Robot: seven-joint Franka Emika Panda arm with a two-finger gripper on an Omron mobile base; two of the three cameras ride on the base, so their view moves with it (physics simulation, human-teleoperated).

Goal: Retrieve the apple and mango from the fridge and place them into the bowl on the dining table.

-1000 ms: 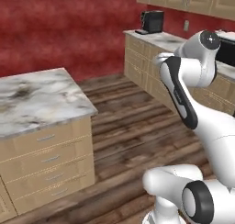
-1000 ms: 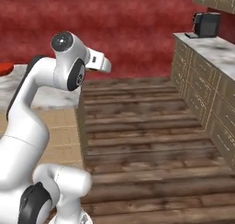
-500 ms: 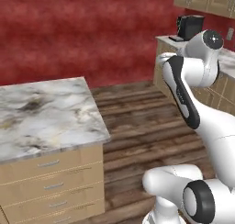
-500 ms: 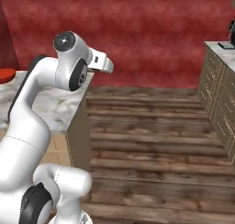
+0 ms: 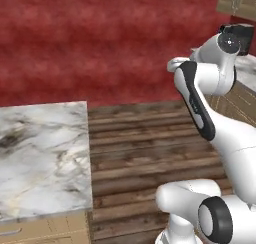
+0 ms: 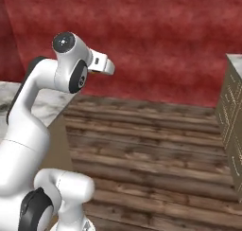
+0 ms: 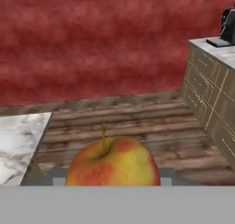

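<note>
Gripper closed on the apple (image 7: pixel 112 165), jaws spread wide around the fruit, a finger showing on each side of it. Carried stem-up, close under the hand camera, red-flushed over yellow, in the air above the wooden floor (image 7: pixel 137 122). Arm (image 5: pixel 200 108) folded high and compact over the base, hand pointing ahead toward the red wall (image 6: pixel 160 40).

Judged as the carrying step: first fruit in hand, on the way to the bowl. Corner of the dining table (image 5: pixel 42 158) lay near, to the robot's left, with its marble edge low left in the hand view (image 7: pixel 18 140) and behind the arm in the right base view (image 6: pixel 52 100).

Next move likely called for: bringing the base round to face the table, finding the bowl, reaching out over it, lowering the apple close to its rim, then letting go gently so that nothing rolled off. After that, back to the fridge for the mango.

Counted: one apple, one marble table, one cabinet counter (image 7: pixel 209 85) at the right, one coffee machine (image 7: pixel 227 28) on it.
</note>
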